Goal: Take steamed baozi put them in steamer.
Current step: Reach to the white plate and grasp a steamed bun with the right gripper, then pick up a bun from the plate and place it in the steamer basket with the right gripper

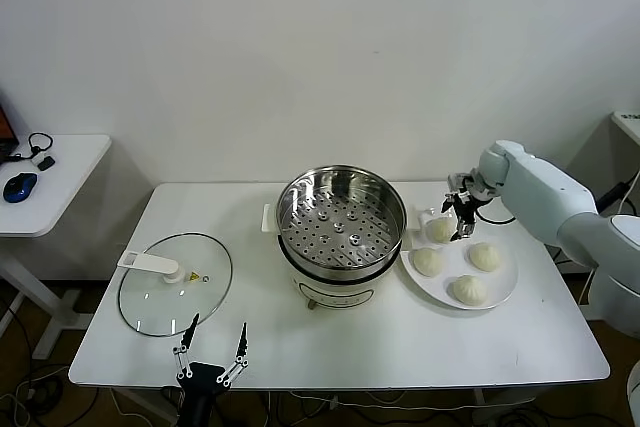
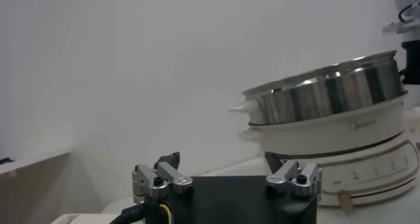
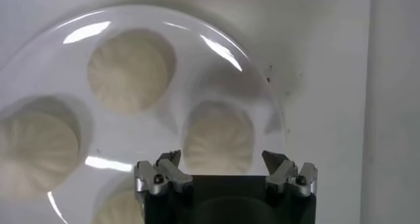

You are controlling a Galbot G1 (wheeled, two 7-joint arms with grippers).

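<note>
Right hand (image 1: pixel 462 209) hangs wide apart over the bun (image 3: pixel 218 138) at twelve o'clock on the plate (image 1: pixel 500 287). It should drop straight down and squeeze softly before going to the steamer (image 1: pixel 341 219). Left hand (image 1: pixel 211 344) waits apart near the tabletop's (image 1: pixel 420 347) edge.

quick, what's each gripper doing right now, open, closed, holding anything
Left gripper: open, empty, parked at the table's near edge.
Right gripper: open, empty, above a baozi on the plate.

Four baozi (image 1: pixel 467 265) beside empty steamer (image 1: pixel 341 219)
</note>
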